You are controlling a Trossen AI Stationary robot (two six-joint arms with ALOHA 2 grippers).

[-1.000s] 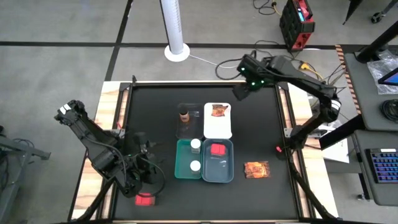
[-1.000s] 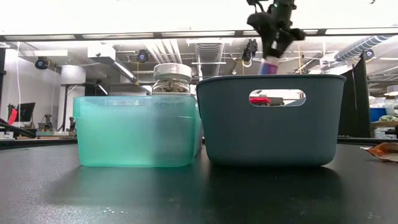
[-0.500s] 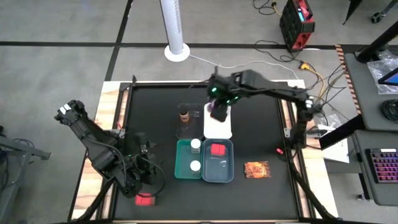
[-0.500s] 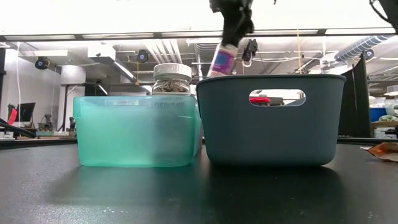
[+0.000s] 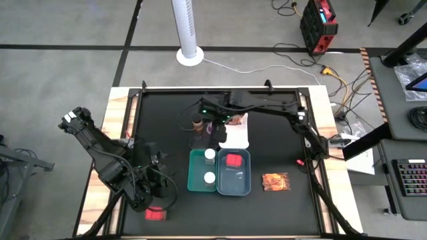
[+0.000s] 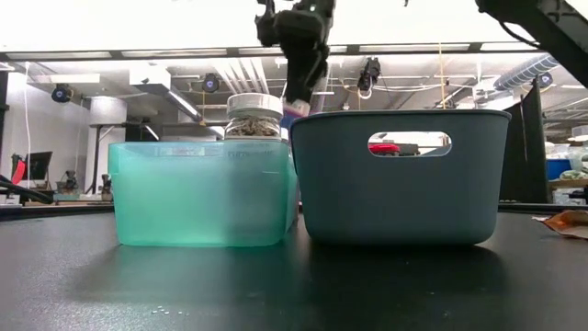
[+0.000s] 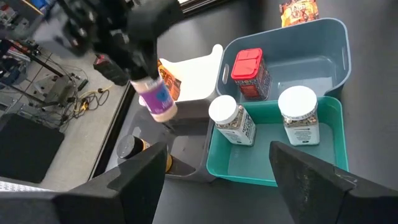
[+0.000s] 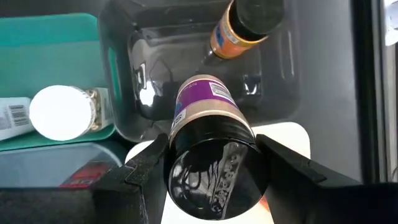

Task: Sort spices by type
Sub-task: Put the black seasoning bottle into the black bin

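right hand clamped on purple bottle over clear tray, could topple brown-capped bottle if dropped off-centre.

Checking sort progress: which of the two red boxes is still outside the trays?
The red box on the bare table beside the left gripper; the other red box already sits in the grey-blue tray.
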